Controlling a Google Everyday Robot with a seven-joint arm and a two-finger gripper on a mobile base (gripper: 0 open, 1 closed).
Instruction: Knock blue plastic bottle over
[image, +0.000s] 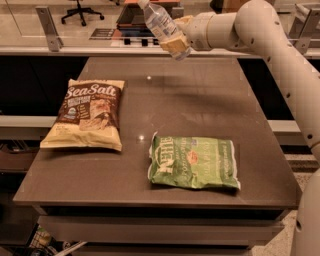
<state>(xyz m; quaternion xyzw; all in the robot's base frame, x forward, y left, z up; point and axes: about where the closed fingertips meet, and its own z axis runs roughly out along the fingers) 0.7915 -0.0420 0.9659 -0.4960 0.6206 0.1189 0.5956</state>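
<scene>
The blue plastic bottle (157, 20), clear with a pale label, hangs tilted in the air above the far edge of the brown table (200, 95), its cap end pointing up and left at the top of the view. My gripper (176, 42) comes in from the right on the white arm (260, 25) and is shut on the bottle's lower end. The bottle touches nothing on the table.
A tan and brown Sea Salt snack bag (87, 114) lies at the table's left. A green snack bag (195, 162) lies at the front middle. Behind the table are a counter ledge with a metal post (47, 27) and an office chair (82, 10).
</scene>
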